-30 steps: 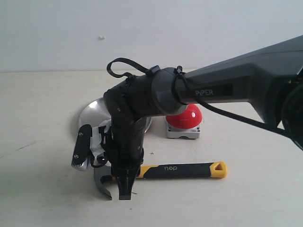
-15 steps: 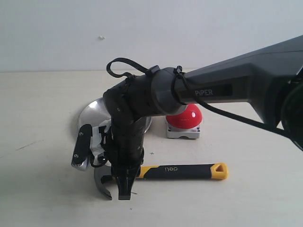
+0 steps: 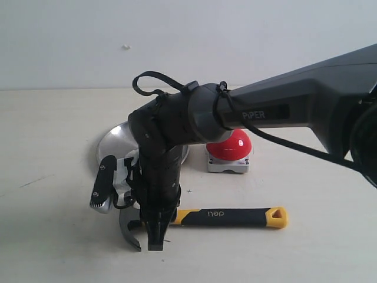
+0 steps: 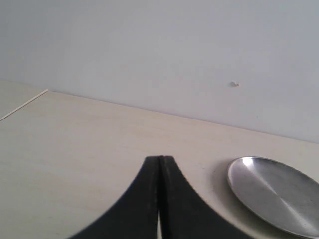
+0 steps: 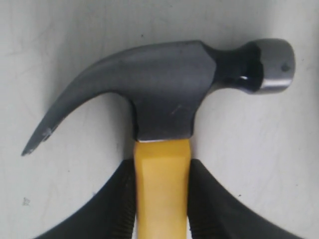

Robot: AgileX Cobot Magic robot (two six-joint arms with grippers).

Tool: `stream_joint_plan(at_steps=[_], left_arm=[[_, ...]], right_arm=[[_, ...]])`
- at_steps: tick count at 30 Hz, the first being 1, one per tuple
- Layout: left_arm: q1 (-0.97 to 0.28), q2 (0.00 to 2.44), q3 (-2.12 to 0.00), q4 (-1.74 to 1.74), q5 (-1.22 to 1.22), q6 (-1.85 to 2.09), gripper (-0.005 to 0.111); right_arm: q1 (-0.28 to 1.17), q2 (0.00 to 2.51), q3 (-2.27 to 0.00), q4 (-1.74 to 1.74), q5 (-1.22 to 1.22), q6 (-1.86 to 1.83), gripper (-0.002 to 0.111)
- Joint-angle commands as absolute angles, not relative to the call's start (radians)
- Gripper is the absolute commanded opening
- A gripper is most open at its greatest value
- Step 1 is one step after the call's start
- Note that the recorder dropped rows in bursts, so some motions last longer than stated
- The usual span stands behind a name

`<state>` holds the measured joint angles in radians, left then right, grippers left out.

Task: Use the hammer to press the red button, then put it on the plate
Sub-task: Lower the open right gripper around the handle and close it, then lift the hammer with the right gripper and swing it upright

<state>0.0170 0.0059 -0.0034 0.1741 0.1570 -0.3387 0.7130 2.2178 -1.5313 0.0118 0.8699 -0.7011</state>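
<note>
The hammer [image 3: 230, 217] lies level, low at the tabletop near the front; I cannot tell whether it touches the table. Its dark steel head [image 5: 169, 89] points left and its yellow looped end [image 3: 277, 217] points right. My right gripper [image 5: 162, 199] is shut on the yellow neck of the handle just behind the head, one finger on each side. Behind the handle sits the red button [image 3: 234, 147] on its grey base. The silver plate [image 3: 113, 142] lies left of the button, partly hidden by my right wrist. My left gripper [image 4: 160, 167] is shut and empty, with the plate [image 4: 274, 191] beside it.
My right arm [image 3: 283, 109] reaches in from the right across the button and over the plate's right side. A pale wall stands behind the beige table [image 3: 47, 147]. The left arm does not show in the exterior view.
The hammer has shifted a little toward the front of the table, its yellow end most of all, with the right gripper still closed on it. The left gripper looks unchanged.
</note>
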Motion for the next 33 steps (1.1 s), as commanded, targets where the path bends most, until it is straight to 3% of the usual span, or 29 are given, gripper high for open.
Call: stream_joint_plan(at_steps=[1, 22, 33], left_arm=[[0.019, 0.000, 0.000, 0.170, 0.155, -0.348, 0.000], [0.019, 0.000, 0.000, 0.170, 0.155, -0.348, 0.000], [0.019, 0.000, 0.000, 0.170, 0.155, -0.348, 0.000]], right_arm=[[0.713, 2.218, -1.523, 0.030, 0.914, -0.686, 0.000], [0.713, 2.118, -1.523, 0.168, 0.902, -0.668, 0.000], [0.713, 1.972, -1.523, 0.239, 0.843, -0.449, 0.000]])
